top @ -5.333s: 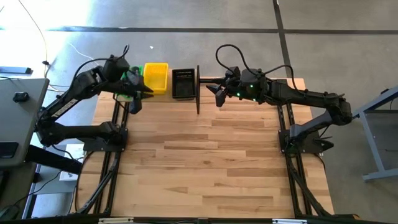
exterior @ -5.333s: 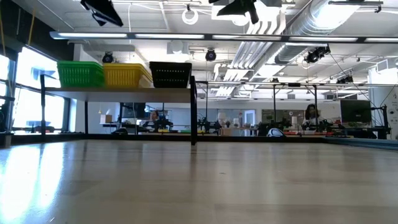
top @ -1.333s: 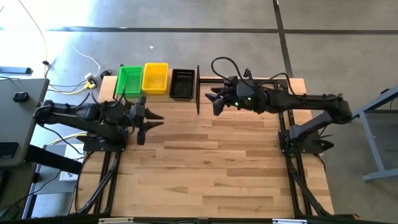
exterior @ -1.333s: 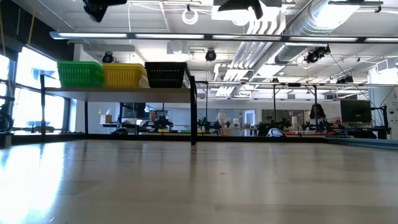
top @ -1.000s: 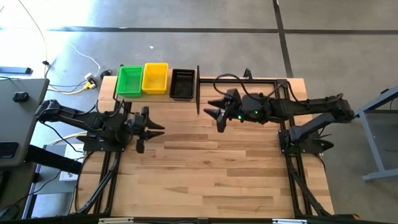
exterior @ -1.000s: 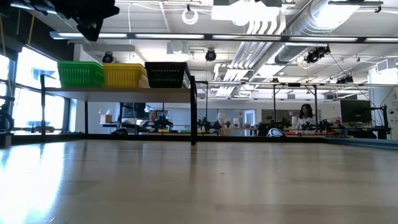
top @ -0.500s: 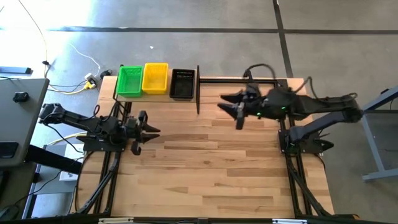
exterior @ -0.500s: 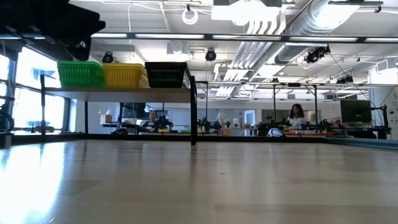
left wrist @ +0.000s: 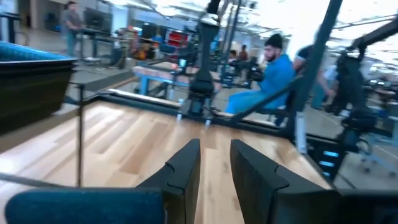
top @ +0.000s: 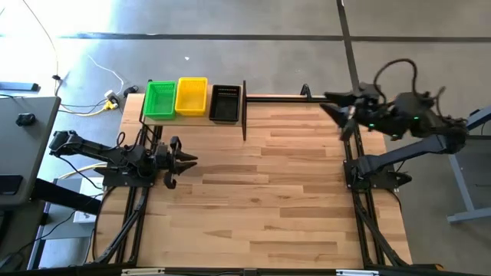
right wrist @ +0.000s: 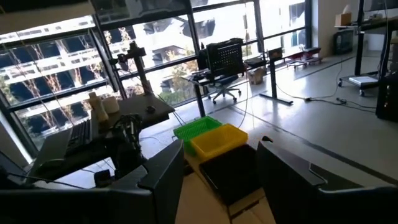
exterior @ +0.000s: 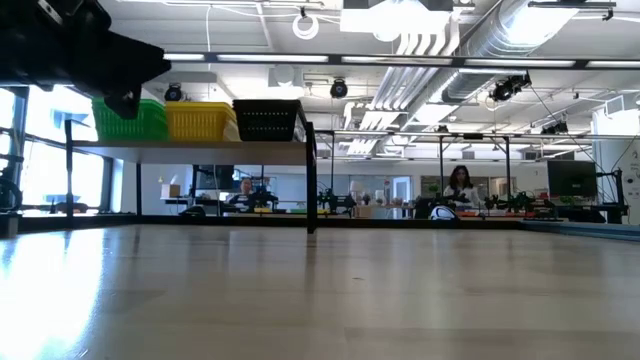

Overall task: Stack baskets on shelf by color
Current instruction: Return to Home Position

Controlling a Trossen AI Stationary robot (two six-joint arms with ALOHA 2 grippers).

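**A:** Where are the baskets?

**B:** All on the shelf (exterior: 200,147), in three piles packed close in a row. The green baskets (top: 159,100) are at the shelf's end nearer the left arm and the yellow baskets (top: 192,96) are in the middle. The black baskets (top: 225,103) are at the other end, just beside the shelf's black upright. Each pile looks nested, but I can't count the baskets in it from these angles.

**A:** And the left gripper?

**B:** The left gripper (top: 184,161) is out in front of the shelf's green end, well apart from it and some way above the table (top: 268,199). Its claw is released: the wrist view shows bare wood through a narrow gap between the fingers (left wrist: 184,167), with nothing in them. In the low view the left arm (exterior: 80,50) covers a corner of the green pile.

**A:** The right one?

**B:** The right gripper (top: 337,115) is far off past the shelf's black-basket end. It hangs above the far end of the bare black frame (top: 291,97), which runs on from the shelf's upright. It is also released, with its fingers partly open and empty. Its wrist camera looks back at the shelf, with the black pile nearest.

**A:** Anyone about?

**B:** A person (left wrist: 277,74) in a blue top, beyond the table.
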